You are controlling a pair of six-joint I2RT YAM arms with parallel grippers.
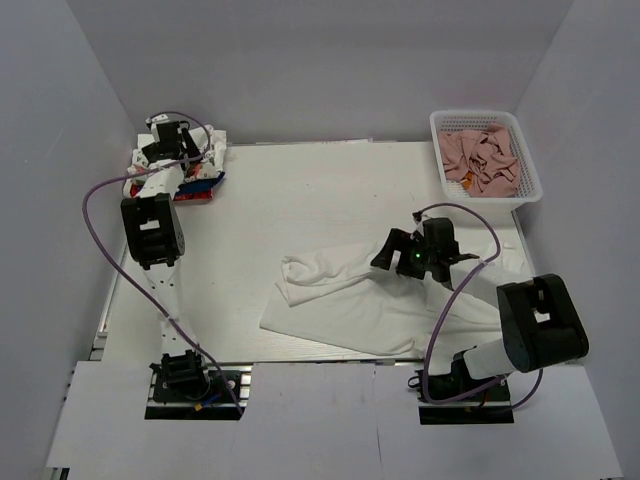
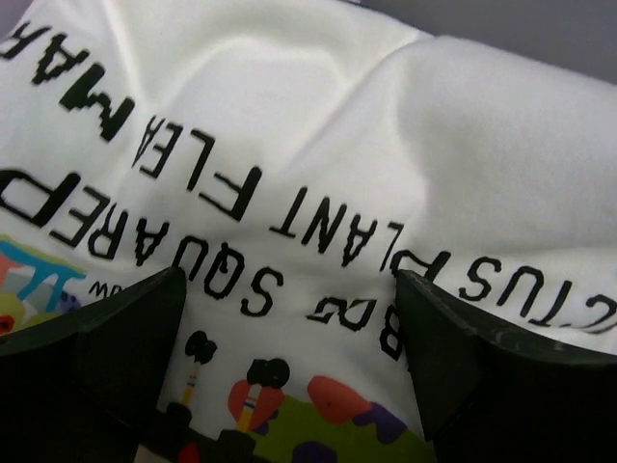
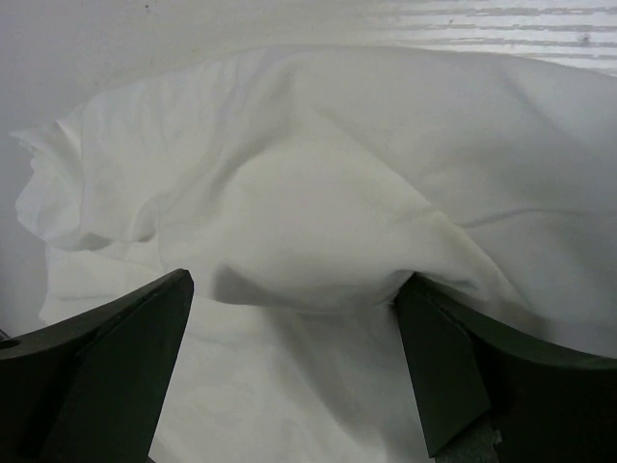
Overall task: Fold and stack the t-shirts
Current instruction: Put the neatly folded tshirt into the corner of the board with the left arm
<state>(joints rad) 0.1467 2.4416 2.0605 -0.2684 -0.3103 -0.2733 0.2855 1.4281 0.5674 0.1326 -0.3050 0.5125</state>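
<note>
Starting the fold on the large plain white t-shirt (image 1: 350, 305), to judge by the layout. Found it lying crumpled on the counter (image 1: 300, 190), centre to right, with a raised ridge of cloth just ahead of the right gripper (image 1: 388, 256). Noted the right fingers (image 3: 116, 367) spread wide, straddling that ridge in the right wrist view, nothing pinched yet. Found the left gripper (image 1: 168, 138) at the far-left corner over the heap of other t-shirts (image 1: 198, 186). Saw the left fingers (image 2: 96, 367) equally wide apart, poised close above the white tee with black lettering (image 2: 347, 135), holding nothing. Could not confirm contact with the fabric. Left the white mesh basket (image 1: 440, 150) of pinkish cloths at the far right out of the job.

Judged the good way as follows:
- Lower onto the ridge and close on a single layer near an edge or shoulder, not on a thick bunch.
- Lift only enough to free the cloth, then drag it flat before folding.
- Pull slowly and check for wrinkles; reckoned soft cotton likely to slip or carry a second layer along.
- Wait on the lettered tee until after flattening the plain one.
</note>
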